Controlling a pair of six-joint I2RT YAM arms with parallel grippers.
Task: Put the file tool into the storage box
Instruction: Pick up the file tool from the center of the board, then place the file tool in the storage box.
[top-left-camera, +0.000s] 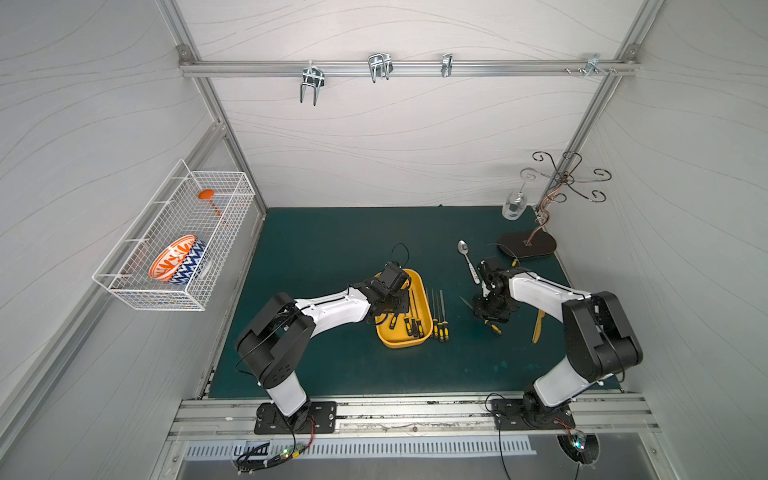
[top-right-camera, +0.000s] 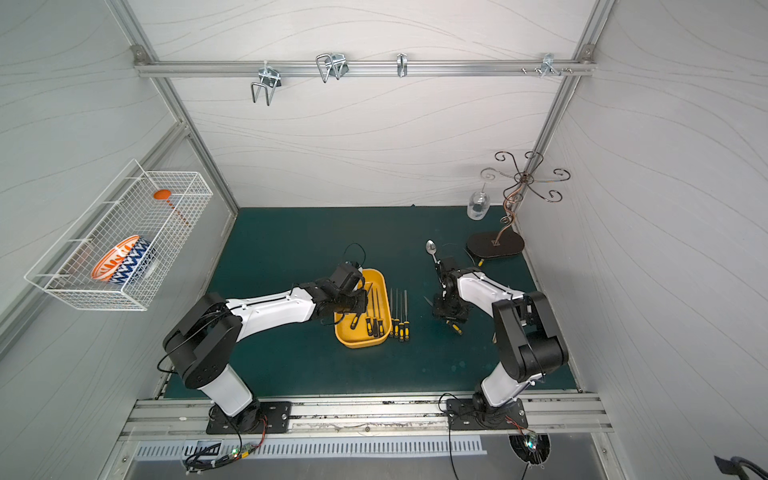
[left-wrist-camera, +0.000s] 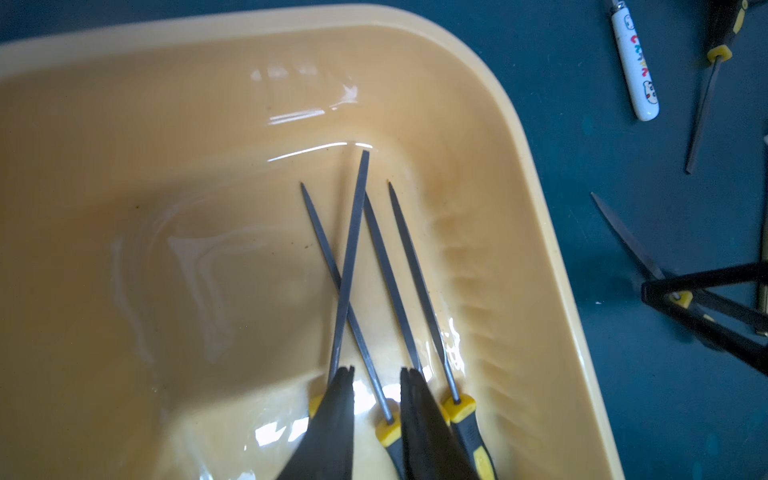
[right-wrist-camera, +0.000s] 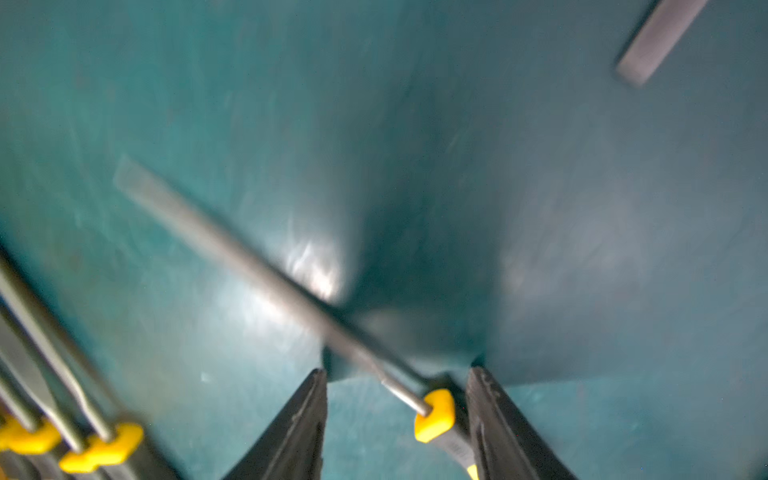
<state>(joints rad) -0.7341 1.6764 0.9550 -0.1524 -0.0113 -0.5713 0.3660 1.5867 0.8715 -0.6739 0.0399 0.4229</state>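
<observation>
Target file (right-wrist-camera: 266, 274) lies flat on the green mat (top-left-camera: 332, 249), well apart from the storage box (top-left-camera: 405, 340), beyond the row of three files (top-left-camera: 439, 316) that sits just beside the box. Your right gripper (right-wrist-camera: 399, 374) is low over it, jaws spread and straddling the handle just behind the yellow collar. Nothing is pinched yet, and the handle sits close to one finger.

Left gripper (left-wrist-camera: 376, 374) hangs inside the storage box, jaws parted, holding nothing. Four files (left-wrist-camera: 399, 266) already lie on the box floor, two of them crossed.

Handling guess: light, stiff, thin steel shaft, likely slick and hard to pinch. Take it by the thicker black-and-yellow handle near the collar. It's long, so expect the tip to droop or swing. Centre the handle between the jaws before closing.
</observation>
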